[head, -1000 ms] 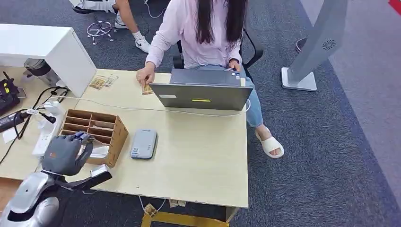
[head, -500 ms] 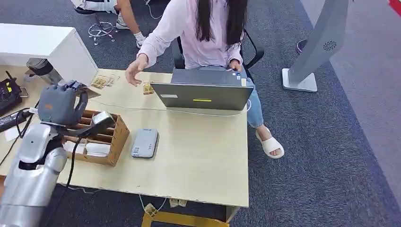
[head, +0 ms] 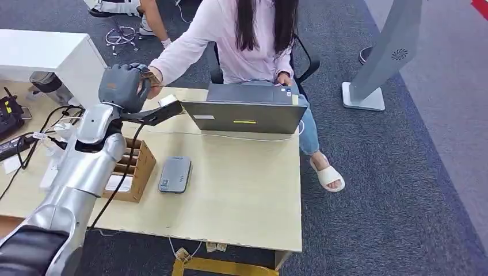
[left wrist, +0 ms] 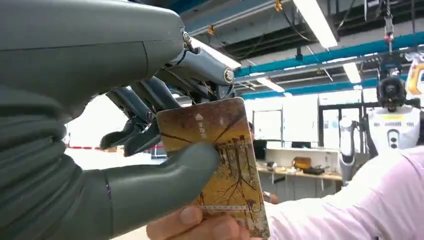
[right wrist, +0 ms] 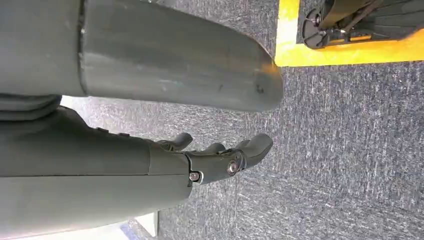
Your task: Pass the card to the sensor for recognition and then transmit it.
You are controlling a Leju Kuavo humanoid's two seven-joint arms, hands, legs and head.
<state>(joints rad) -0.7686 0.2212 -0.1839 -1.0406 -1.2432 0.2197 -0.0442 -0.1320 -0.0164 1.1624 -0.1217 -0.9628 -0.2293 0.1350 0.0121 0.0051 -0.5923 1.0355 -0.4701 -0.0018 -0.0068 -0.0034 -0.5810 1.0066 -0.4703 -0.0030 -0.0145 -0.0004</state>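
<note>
Card (left wrist: 215, 165) pinched in my left hand (head: 122, 86), thumb flat across its face, darker fingers behind. Long axis runs crosswise to my thumb, so the free end sticks out below it toward the person.

Person's hand (left wrist: 200, 225) touches that outer end; a fingertip lies on the card's edge, just past my thumb. From the head view my left hand is raised over the far-left corner of the worktop (head: 247, 190), meeting the person's reaching hand beside the laptop (head: 244, 115).

Key relation: card lies between my thumb and their fingers, both gripping. Judgement: this is the hand-off stage; next move calls for loosening my pinch so the card slides out, away from me. Risk: if I let go before their hold is firm, it drops.

Sensor (head: 174, 175), the flat grey box, sits on the worktop nearer me, beside the wooden organiser (head: 129, 167).

Right hand (right wrist: 220, 155) hangs low over carpet, fingers apart, holding nothing.
</note>
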